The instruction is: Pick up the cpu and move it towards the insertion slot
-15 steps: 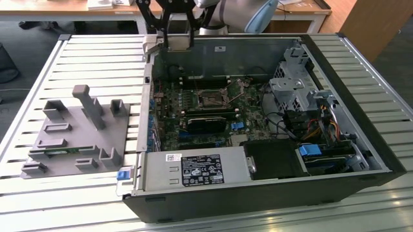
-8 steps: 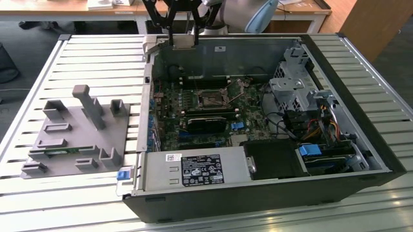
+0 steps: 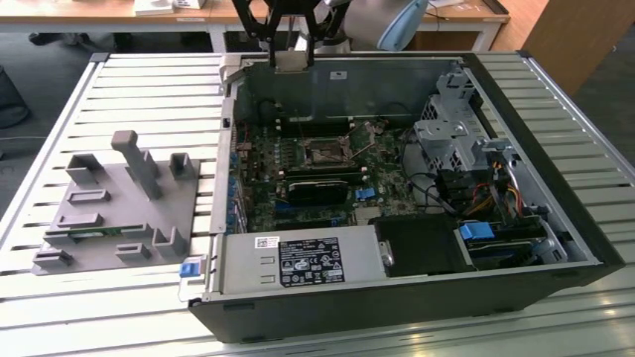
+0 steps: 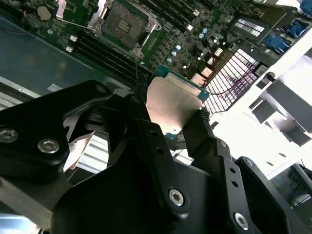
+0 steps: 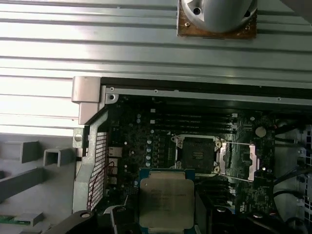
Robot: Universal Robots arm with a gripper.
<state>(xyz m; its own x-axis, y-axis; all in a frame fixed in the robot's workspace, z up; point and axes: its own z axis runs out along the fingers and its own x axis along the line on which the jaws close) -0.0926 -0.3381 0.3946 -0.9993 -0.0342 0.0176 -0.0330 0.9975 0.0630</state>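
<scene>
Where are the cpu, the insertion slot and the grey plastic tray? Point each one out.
cpu [image 5: 165, 199]: first wrist view, on its silver metal top.
insertion slot [image 5: 196, 154]: first wrist view, on the dark socket centre.
grey plastic tray [image 3: 104, 223]: exterior view, on its flat base between the posts.

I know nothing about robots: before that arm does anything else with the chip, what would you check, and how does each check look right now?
1. Chip held: ok. The claw is closed on the cpu.
2. Chip clear of the computer case: ok; in the exterior view it hangs above the case's back wall.
3. Insertion slot uncovered: ok; its metal frame is swung aside and the socket lies bare.
4. Chip over the slot: not ok; in the first wrist view it sits beside the slot, not above it.
5. Chip held level: cannot tell.
</scene>
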